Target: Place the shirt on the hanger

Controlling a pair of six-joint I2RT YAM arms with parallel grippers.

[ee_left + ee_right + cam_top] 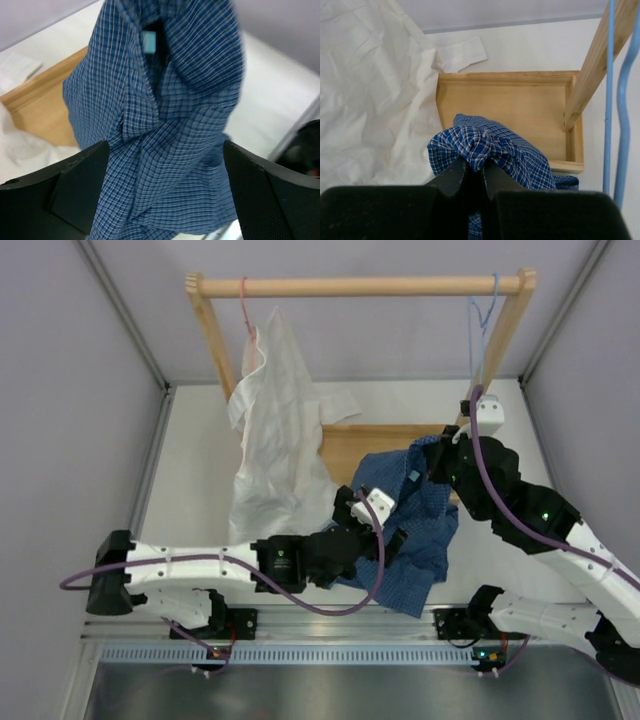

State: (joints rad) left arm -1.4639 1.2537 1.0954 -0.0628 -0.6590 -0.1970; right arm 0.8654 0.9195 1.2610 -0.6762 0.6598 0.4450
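Cloth takes up most of the scene: the shirt (415,515), a finely checked weave in dark blue and white, hangs as a crumpled, twisted bunch between the two arms, over the near edge of the tray (350,450) and the white table (195,470). Its collar folds open around a small light-blue neck label (148,41). The right gripper (472,174) has its black fingers pressed together on a puckered fold at the top of the shirt, holding the bundle up. The left gripper (165,170) has its broad, matte black fingers spread wide, with the hanging fabric between them; whether the cloth touches the pads cannot be told. The hanger (482,330), thin light-blue wire bent into a triangle with a hook, hangs bare from the right end of the round wooden rail (360,285), just above the right gripper and apart from the shirt. The tray is shallow, rectangular, pale wood with low walls. A creased white shirt (275,430) drapes from a thin pink hanger (245,302) at the rail's left end. Counted: two shirts, two wire hangers, one rail, one tray, two arms.
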